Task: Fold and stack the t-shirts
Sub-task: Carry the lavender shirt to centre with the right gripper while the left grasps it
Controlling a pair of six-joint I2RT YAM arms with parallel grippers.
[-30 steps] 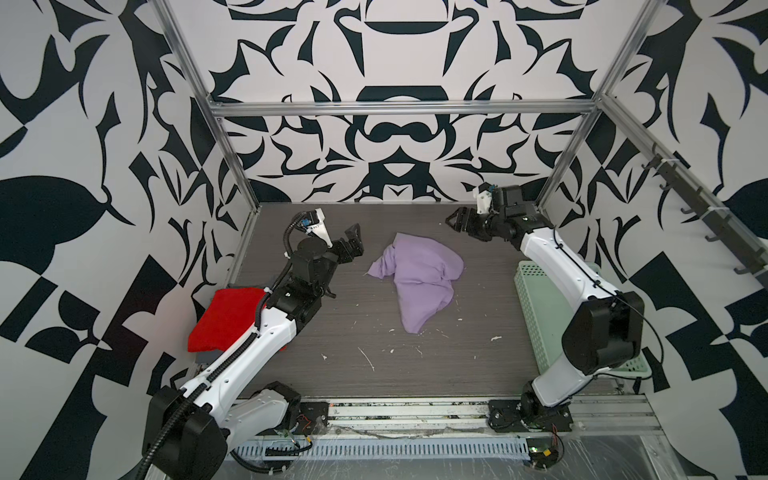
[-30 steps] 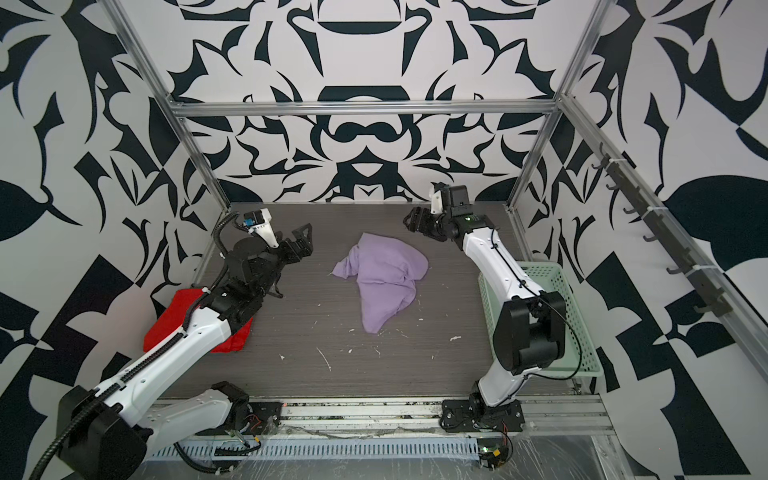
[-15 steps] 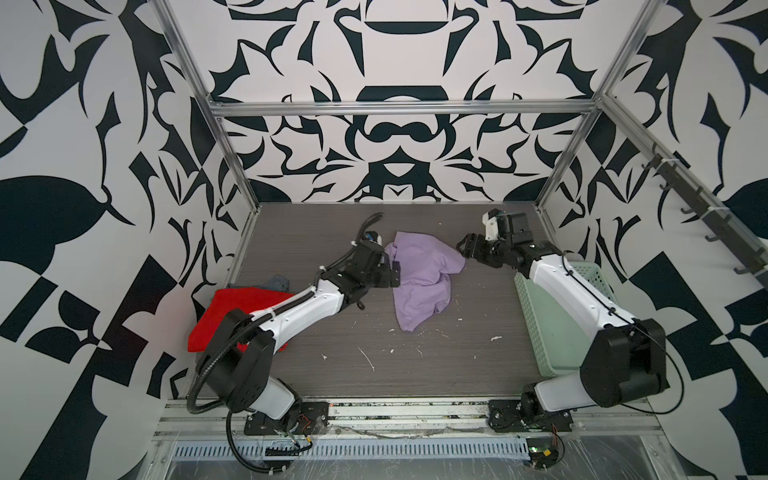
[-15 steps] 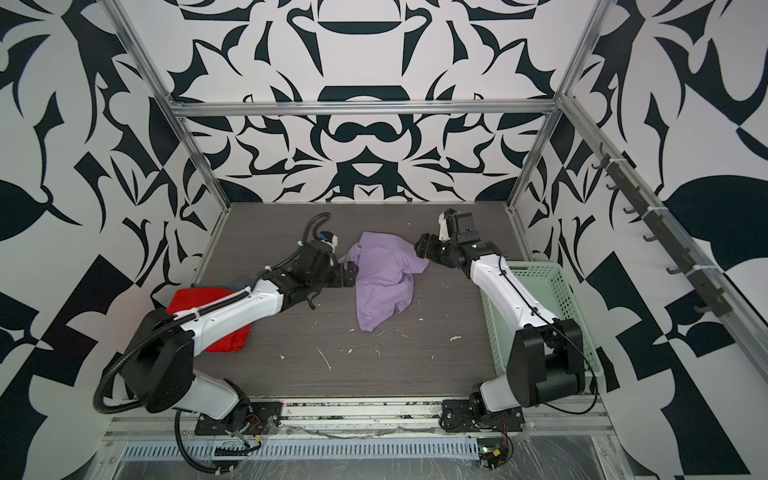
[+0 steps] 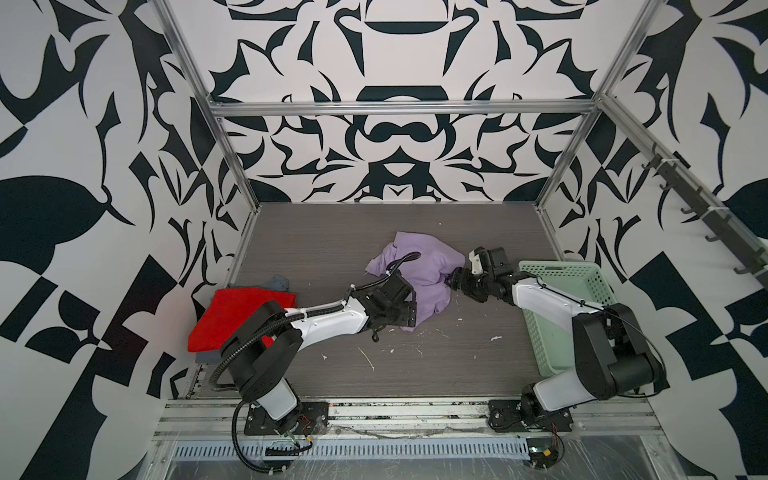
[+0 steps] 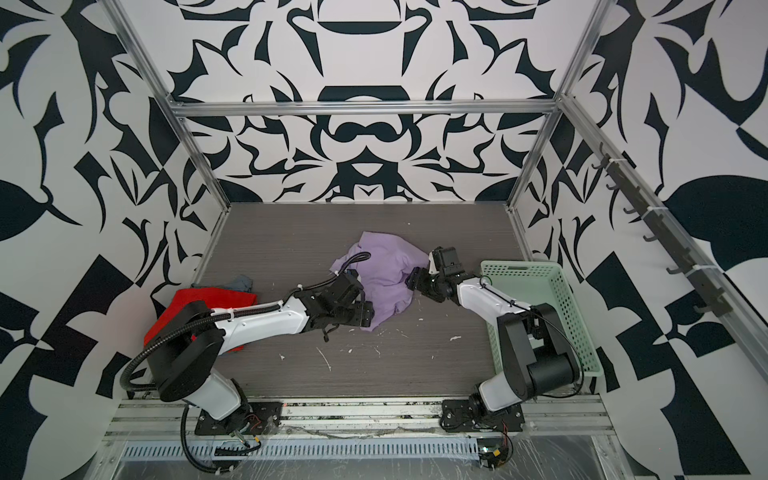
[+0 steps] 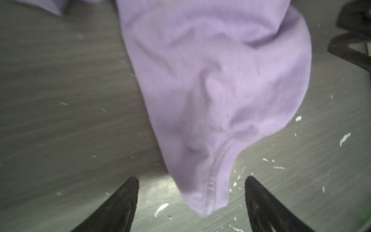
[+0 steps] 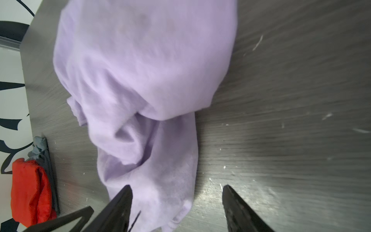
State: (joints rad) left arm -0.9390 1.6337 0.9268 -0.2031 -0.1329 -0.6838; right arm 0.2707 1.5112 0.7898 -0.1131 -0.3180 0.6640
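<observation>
Gaping wide, the left gripper (image 7: 191,180) holds nothing: a ribbed, stitched corner of the lavender shirt (image 7: 216,80) lies between its jaws, with bare table (image 7: 60,100) showing on each side of the cloth. The right gripper (image 8: 176,187) is spread too and grips nothing; one finger is over the shirt's limp end, the other over bare table. In both top views the lavender shirt sits crumpled in a heap at mid-table, with the left gripper at its near-left edge and the right gripper at its right edge, so the arms flank it. Well to the left, by the wall, the red shirt (image 5: 241,316) lies on top of the grey-blue shirt (image 5: 279,283), of which only bits peek out at the far and near ends. A green basket (image 5: 557,264) stands along the right side, partly behind the right arm. White flecks (image 5: 368,359) litter the table.
</observation>
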